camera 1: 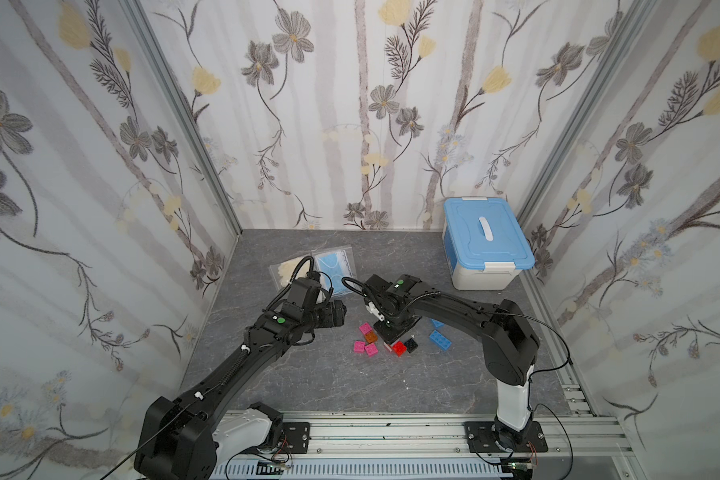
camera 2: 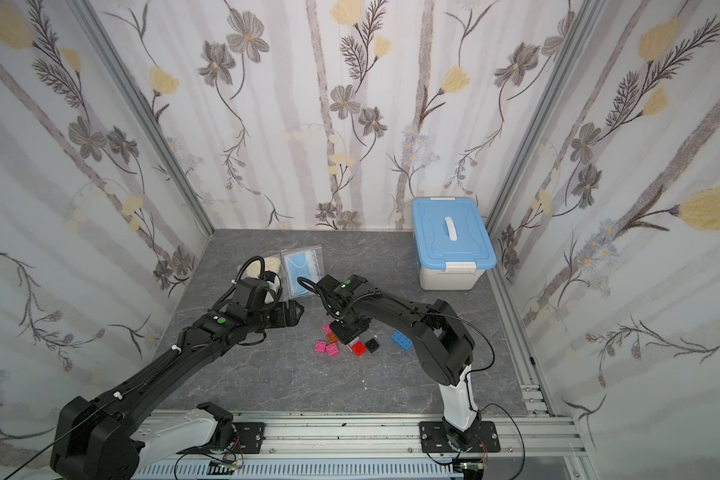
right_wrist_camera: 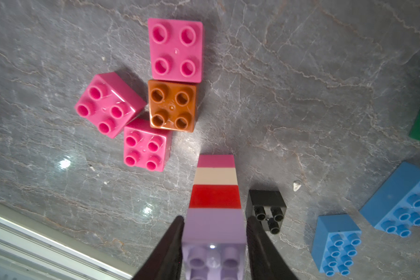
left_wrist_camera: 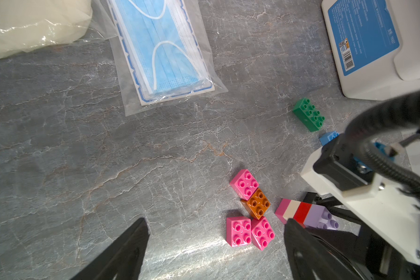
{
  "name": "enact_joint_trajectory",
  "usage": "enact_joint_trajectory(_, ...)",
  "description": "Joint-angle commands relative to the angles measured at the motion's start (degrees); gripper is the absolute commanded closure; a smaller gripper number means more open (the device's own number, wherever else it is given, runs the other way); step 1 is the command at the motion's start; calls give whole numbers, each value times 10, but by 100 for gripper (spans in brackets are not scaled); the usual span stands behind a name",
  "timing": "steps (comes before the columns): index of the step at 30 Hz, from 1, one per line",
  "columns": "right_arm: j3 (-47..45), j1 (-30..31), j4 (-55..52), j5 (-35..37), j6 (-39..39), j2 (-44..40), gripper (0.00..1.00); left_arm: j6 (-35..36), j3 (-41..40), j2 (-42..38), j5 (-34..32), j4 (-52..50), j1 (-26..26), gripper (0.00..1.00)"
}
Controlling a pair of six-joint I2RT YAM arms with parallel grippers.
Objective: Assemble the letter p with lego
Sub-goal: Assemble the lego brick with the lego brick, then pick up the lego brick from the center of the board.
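Brick (right_wrist_camera: 266,206), black, just beside right hand (right_wrist_camera: 215,219)

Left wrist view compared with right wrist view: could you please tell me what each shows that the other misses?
Only left wrist: the bagged face masks and the white box. Only right wrist: the metal rail. Both: three pink bricks, the orange brick and the four-colour stack standing upright.

Top views overlook everything from high; both wrist views closely share the pink bricks (left_wrist_camera: 244,184).
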Motion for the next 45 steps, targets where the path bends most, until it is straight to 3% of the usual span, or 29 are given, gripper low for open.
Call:
enact_joint_trajectory(1, 10, 1, 3, 4, -1, -13, 51, 2, 1, -3, -2, 10, 0, 10)
enact_joint_trajectory(9, -24, 4, 0, 13, 7, -46, 42, 1, 1, -6, -1, 9, 0, 10)
enact_joint_trajectory(14, -88, 9, 20, 26, 28, -92, 27, -1, 2, -11, 0, 10, 0, 10)
enact_joint_trajectory(27, -184, 12, 103, 66, 92, -108, 27, -9, 1, -20, 2, 8, 0, 10)
enact_joint_trajectory(34, -195, 12, 112, 110, 106, -107, 28, -8, 0, -25, 0, 4, 0, 10)
enact_joint_trajectory(45, -193, 11, 99, 117, 89, -115, 30, -9, -1, -27, 0, 2, 0, 10)
